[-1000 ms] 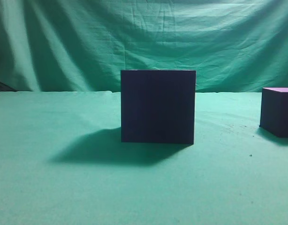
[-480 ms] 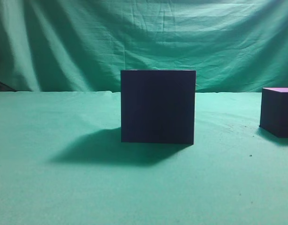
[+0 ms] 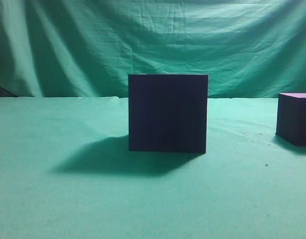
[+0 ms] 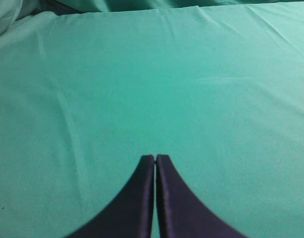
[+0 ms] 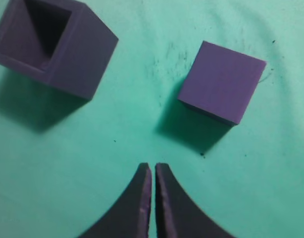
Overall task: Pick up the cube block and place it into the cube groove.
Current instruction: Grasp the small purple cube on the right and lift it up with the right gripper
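Note:
The cube groove (image 3: 168, 113), a large dark navy-purple box, stands in the middle of the green cloth. In the right wrist view it (image 5: 80, 54) lies at the upper left with its square hollow open upward. The cube block (image 3: 296, 118), small and dark purple with a lighter top, sits at the right edge of the exterior view. In the right wrist view it (image 5: 222, 80) lies at the upper right, apart from the groove. My right gripper (image 5: 153, 166) is shut and empty, hovering short of both. My left gripper (image 4: 155, 157) is shut and empty over bare cloth. Neither gripper shows in the exterior view.
Green cloth (image 3: 68, 199) covers the table, and a green backdrop (image 3: 153, 40) hangs behind it. The groove casts a shadow (image 3: 108, 159) to its left front. Small dark specks (image 5: 167, 52) mark the cloth between the two blocks.

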You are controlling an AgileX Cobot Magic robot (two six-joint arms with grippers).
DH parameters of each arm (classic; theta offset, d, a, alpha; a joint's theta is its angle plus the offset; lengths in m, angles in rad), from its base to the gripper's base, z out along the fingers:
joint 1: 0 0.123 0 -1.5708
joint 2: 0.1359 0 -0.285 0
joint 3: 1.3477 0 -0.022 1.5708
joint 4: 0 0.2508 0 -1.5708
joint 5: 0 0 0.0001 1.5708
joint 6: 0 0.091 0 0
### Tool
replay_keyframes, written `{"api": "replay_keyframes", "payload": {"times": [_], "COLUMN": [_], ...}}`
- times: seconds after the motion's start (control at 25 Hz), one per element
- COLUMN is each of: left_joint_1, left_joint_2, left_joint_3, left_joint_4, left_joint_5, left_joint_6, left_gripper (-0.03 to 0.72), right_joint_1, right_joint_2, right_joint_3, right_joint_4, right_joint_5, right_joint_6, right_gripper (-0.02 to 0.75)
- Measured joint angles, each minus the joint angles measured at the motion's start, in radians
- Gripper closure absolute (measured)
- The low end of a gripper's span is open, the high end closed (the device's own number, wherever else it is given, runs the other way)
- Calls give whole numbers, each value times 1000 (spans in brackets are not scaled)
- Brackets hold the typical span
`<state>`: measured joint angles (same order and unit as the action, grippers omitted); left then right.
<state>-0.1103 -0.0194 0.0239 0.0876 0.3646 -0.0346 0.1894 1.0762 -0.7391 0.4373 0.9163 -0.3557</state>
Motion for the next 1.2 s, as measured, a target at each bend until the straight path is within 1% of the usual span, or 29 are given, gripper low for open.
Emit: {"api": "replay_keyframes", "payload": {"times": [0.08, 0.16, 0.24, 0.28, 0.36, 0.4, 0.44, 0.48, 0.6, 0.68, 0.76, 0.8, 1.0, 1.2], "left_joint_1": [0, 0, 0, 0, 0, 0, 0, 0, 0, 0, 0, 0, 0, 0], "left_joint_2": [0, 0, 0, 0, 0, 0, 0, 0, 0, 0, 0, 0, 0, 0], "left_joint_3": [0, 0, 0, 0, 0, 0, 0, 0, 0, 0, 0, 0, 0, 0], "left_joint_4": [0, 0, 0, 0, 0, 0, 0, 0, 0, 0, 0, 0, 0, 0], "left_joint_5": [0, 0, 0, 0, 0, 0, 0, 0, 0, 0, 0, 0, 0, 0], "left_joint_6": [0, 0, 0, 0, 0, 0, 0, 0, 0, 0, 0, 0, 0, 0], "left_gripper": [688, 688, 688, 688, 688, 688, 688, 688, 688, 688, 688, 688, 688, 688], "right_joint_1": [59, 129, 176, 191, 202, 205, 205, 205, 205, 205, 205, 205, 205, 205], "right_joint_2": [64, 125, 188, 218, 268, 292, 315, 332, 374, 396, 413, 424, 493, 562], "right_joint_3": [-71, -132, -175, -194, -217, -227, -232, -237, -239, -239, -239, -239, -243, -243], "right_joint_4": [-115, -275, -387, -419, -444, -451, -456, -461, -467, -469, -478, -488, -543, -549], "right_joint_5": [48, 85, 112, 116, 114, 108, 102, 91, 48, 21, -3, -15, -44, -81], "right_joint_6": [105, 227, 329, 361, 400, 412, 421, 430, 464, 496, 528, 544, 605, 611], "right_gripper": [738, 738, 738, 738, 738, 688, 688, 603, 431, 294, 190, 158, 162, 162]}}
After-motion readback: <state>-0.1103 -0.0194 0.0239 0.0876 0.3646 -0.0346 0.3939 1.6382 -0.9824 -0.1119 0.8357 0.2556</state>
